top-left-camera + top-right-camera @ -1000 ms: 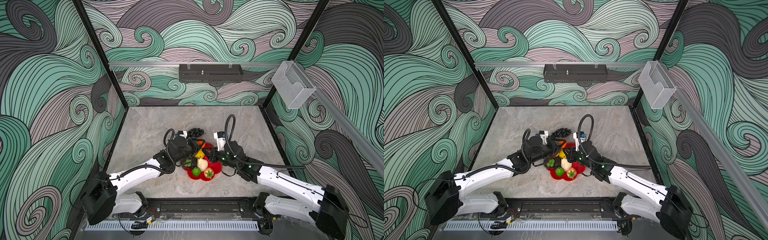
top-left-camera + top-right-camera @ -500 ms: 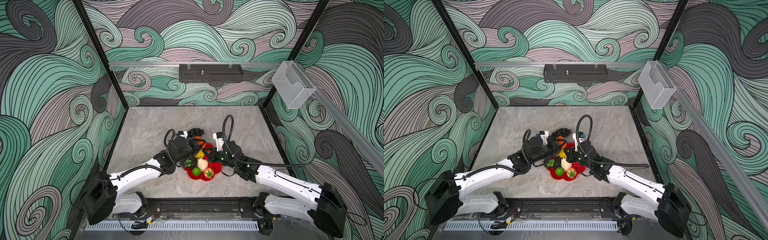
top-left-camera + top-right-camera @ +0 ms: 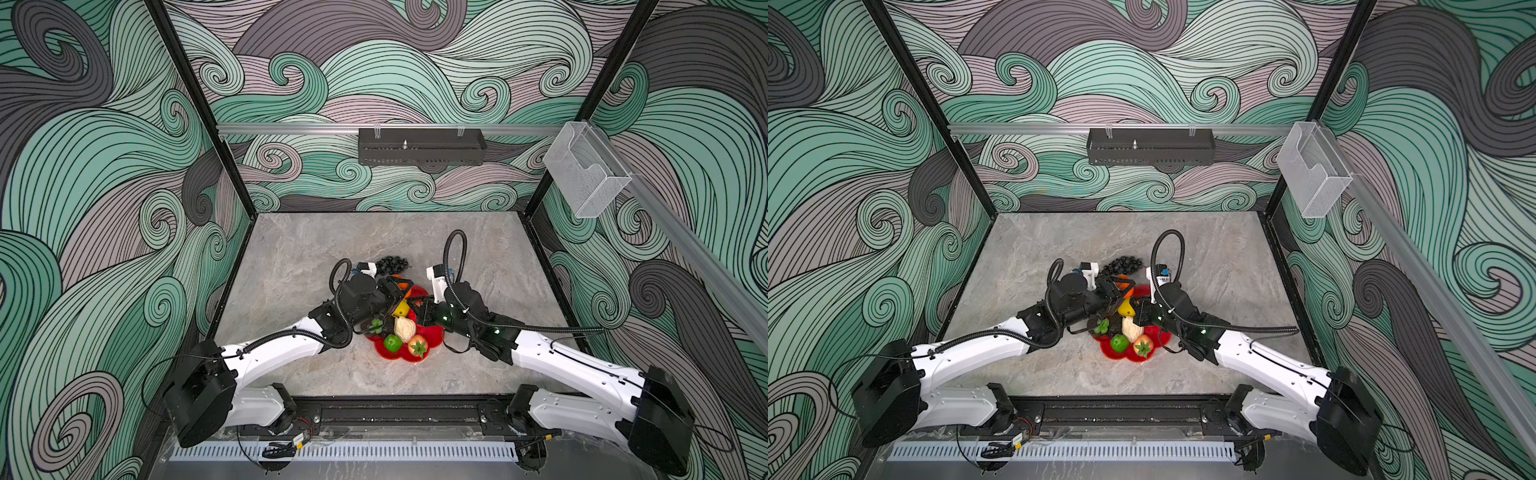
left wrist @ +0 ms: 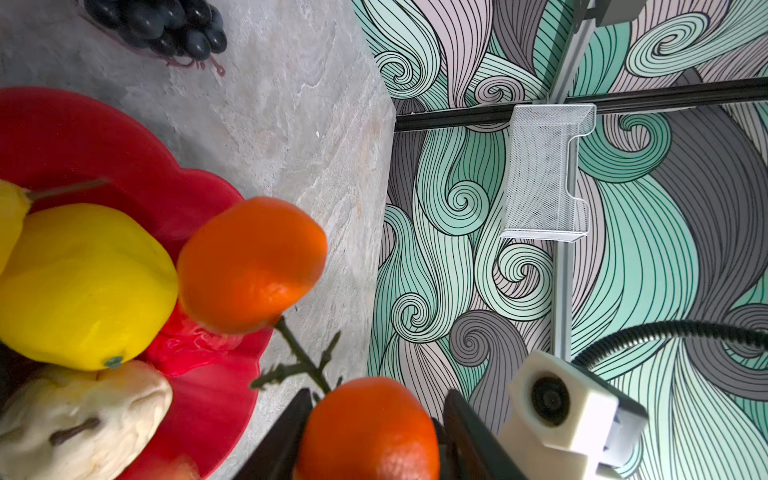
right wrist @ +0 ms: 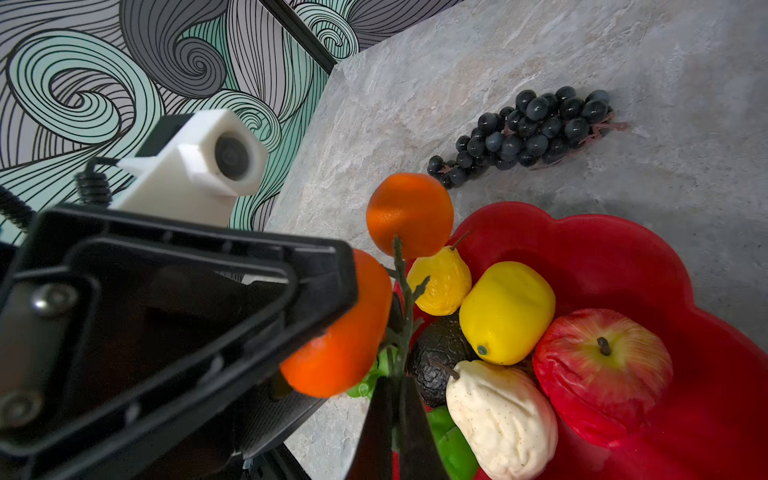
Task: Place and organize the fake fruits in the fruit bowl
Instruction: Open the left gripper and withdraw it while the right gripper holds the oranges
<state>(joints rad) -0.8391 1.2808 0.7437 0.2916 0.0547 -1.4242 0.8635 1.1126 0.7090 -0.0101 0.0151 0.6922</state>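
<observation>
Both arms stretch in from the near edge and meet low over the far side of the red flower-shaped fruit bowl (image 3: 432,337). The left gripper (image 4: 376,395) has its jaws either side of a tangerine (image 4: 368,436); whether they press it I cannot tell. The right gripper (image 5: 395,384) has its jaws clenched on the green stem (image 4: 301,352) joining that fruit to a second tangerine (image 5: 409,214) at the bowl's far rim.

In the bowl lie a lemon (image 5: 507,311), yellow pear (image 5: 442,282), red apple (image 5: 602,370), cream pear (image 5: 503,415), dark avocado (image 5: 436,357), green lime (image 3: 392,343) and strawberry (image 3: 417,345). The black grape bunch (image 5: 532,129) lies on the surface (image 3: 311,257) just beyond it.
</observation>
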